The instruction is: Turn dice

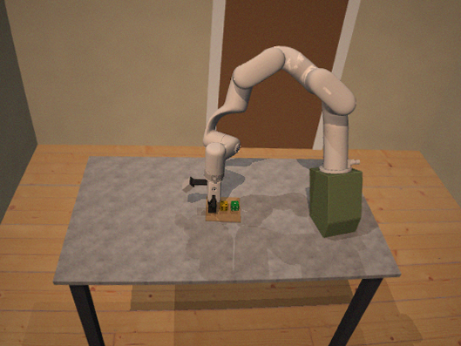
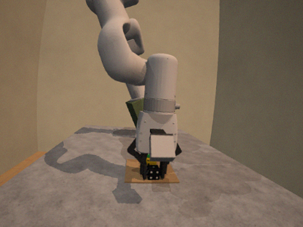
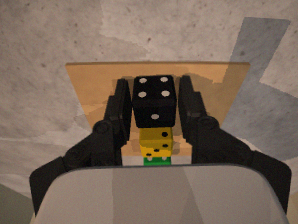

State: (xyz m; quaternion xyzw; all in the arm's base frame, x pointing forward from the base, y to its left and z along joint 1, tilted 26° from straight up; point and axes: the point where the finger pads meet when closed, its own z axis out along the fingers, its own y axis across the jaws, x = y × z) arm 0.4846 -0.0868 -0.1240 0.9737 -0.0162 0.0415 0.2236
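Dice: 3. Black die (image 3: 154, 101) between jaws, gaps both sides; yellow die (image 3: 156, 139), green die (image 3: 157, 160) behind. Mat (image 3: 90, 85): 1. Gripper (image 3: 154, 112): parted, holding nothing.

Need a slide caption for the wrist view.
Open gripper straddles black die on mat; yellow die behind.

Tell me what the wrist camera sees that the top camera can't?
Only the wrist view shows the black die up close, white dots countable: four on one face, one on another. It also shows small gaps between the die and the open gripper fingers.

Only the top view shows the whole arm, its green pedestal and the table.

Both show the mat, the yellow die and the green die.
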